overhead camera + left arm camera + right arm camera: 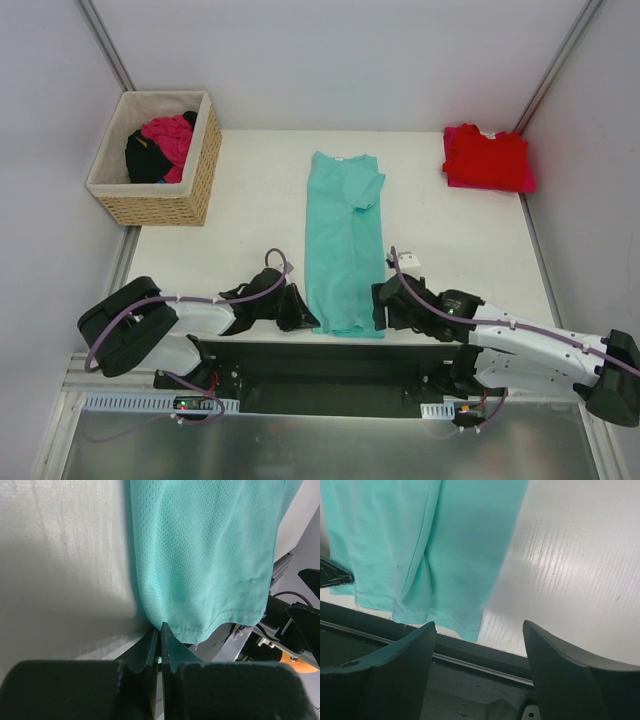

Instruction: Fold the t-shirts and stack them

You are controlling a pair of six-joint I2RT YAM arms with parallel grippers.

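The teal shirt (343, 240) lies in the middle of the bench (250, 200), folded lengthwise into a long narrow strip. Its collar is at the far end, its hem is at the near edge, and one sleeve is folded over onto the body.

The left gripper (300, 315) sits at the near left corner of the strip. In the left wrist view its fingers are pressed together on that hem corner, and a sliver of teal cloth shows between them. The hem there is lifted slightly off the bench.

The right gripper (383, 305) is low at the near right corner. In the right wrist view its fingers (395, 665) stand wide apart and grip nothing. The hem corner lies just ahead of the gap, and bare bench runs off beside it.

A folded red shirt (485, 155) rests in the far right corner of the bench, on top of a pink shirt (525, 183) whose edge shows along the right side.

A wicker basket (165, 205) stands at the far left, holding crumpled pink cloth (172, 135) and black cloth (143, 155).
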